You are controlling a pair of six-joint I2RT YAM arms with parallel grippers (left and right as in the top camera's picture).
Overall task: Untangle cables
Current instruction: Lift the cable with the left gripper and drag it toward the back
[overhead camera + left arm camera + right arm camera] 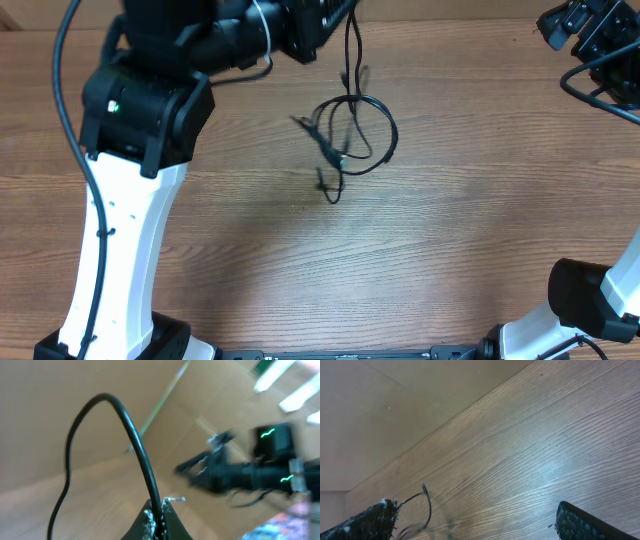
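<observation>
Aloft, left claw clenched on one cable; right claw released over wooden table.

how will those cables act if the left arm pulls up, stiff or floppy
Probably floppy: the cables trail in loose loops from the left gripper, and the pinched strand arches then droops in the wrist view. Likely light, being so thin. The crossed loops may well rise together rather than separate.
</observation>
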